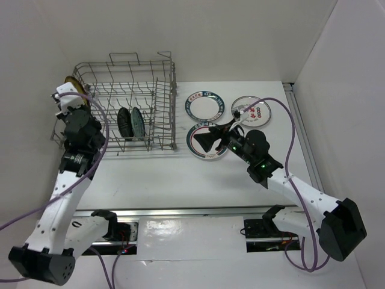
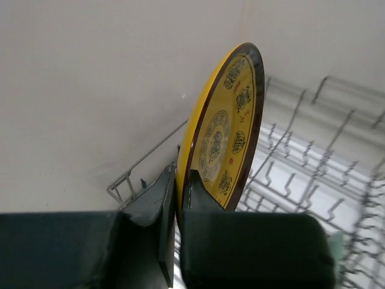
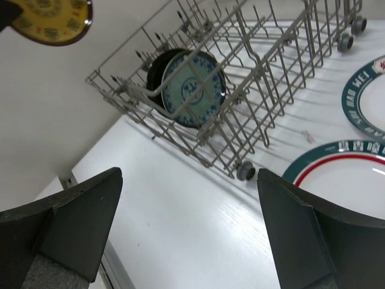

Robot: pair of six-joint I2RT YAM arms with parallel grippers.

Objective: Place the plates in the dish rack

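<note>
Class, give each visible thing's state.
Yellow plate: held on edge.
Left gripper: shut on yellow plate.
Right gripper: open, empty.
Black plate: upright in rack.
Teal plate: upright in rack.
Far green-rimmed plate: flat on table.
Near green-rimmed plate: flat on table.
Red-marked plate: flat on table.

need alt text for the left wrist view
The left gripper pinches the lower rim of a yellow plate held on edge, dark-rimmed with printed motifs. Behind it are a pale wall and the grey wire dish rack.
</note>
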